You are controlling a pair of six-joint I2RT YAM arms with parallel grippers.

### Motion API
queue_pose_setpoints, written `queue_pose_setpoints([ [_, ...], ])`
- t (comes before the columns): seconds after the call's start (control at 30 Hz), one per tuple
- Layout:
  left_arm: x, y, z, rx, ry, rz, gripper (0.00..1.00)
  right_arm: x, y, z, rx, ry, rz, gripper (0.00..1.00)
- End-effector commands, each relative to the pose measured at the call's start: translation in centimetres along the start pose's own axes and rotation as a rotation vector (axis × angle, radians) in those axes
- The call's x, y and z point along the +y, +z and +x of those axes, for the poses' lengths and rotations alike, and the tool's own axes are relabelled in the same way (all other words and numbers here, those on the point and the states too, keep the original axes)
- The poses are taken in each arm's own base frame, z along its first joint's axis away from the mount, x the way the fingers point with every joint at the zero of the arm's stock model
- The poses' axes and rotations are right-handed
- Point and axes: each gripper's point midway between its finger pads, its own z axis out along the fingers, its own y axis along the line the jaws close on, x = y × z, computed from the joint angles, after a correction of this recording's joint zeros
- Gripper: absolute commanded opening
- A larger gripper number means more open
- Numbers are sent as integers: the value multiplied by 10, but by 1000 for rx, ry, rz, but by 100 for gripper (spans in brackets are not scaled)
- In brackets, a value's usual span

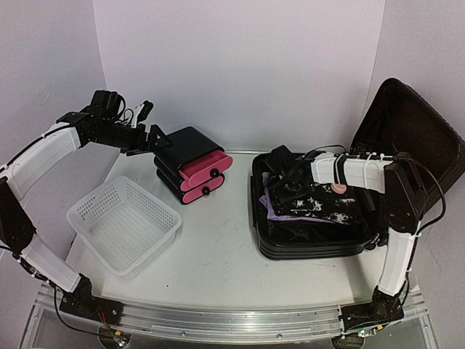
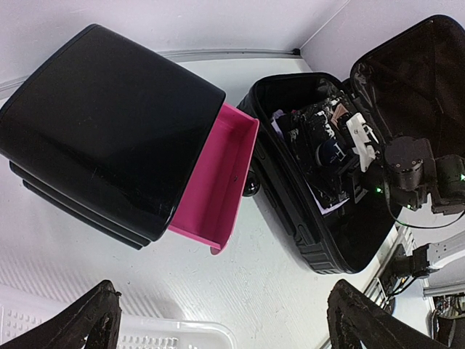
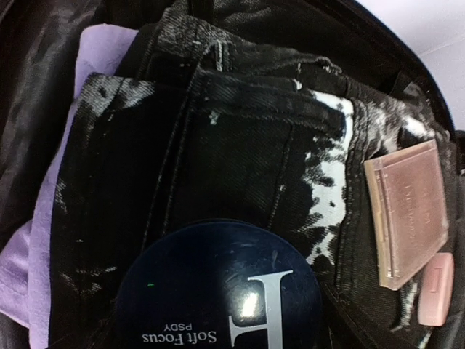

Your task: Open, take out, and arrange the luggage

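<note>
The luggage lies open at the right of the table, its lid leaning against the right wall. My right gripper reaches down into it over the packed things. In the right wrist view its fingers are hidden. A round dark-blue compact fills the lower middle, lying on black-and-white jeans. A purple cloth shows under the jeans, and a pink palette lies at the right. My left gripper hangs open above the table with nothing between its fingers.
A small black box with pink drawers stands left of the luggage, one drawer pulled out. A white mesh basket sits at the front left. White walls close in the back and both sides.
</note>
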Motion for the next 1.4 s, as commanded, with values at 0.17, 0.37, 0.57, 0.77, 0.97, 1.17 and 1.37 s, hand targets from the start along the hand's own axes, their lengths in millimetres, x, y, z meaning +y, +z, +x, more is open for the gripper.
queue_pose_setpoints([
  [0.17,-10,-9,-12,-48,25,32,100,-8,-18,-30,-151,159,-76,86],
  [0.37,-13,-11,-12,-50,25,41,100,-8,-27,-35,-172,171,-110,91],
  [0.57,-15,-12,-13,-52,24,49,99,-9,-20,-33,-162,164,-91,81],
  [0.77,-15,-12,-13,-52,23,51,99,-11,-14,-33,-155,145,-59,80],
  [0.97,-15,-11,-12,-48,20,56,100,-5,-13,-37,-152,120,-86,60],
  [1.17,-14,-9,-12,-43,15,59,100,4,-30,-51,-176,118,-174,46],
  [1.37,-16,-2,-9,-25,6,92,98,3,-67,-72,-246,157,-261,44],
])
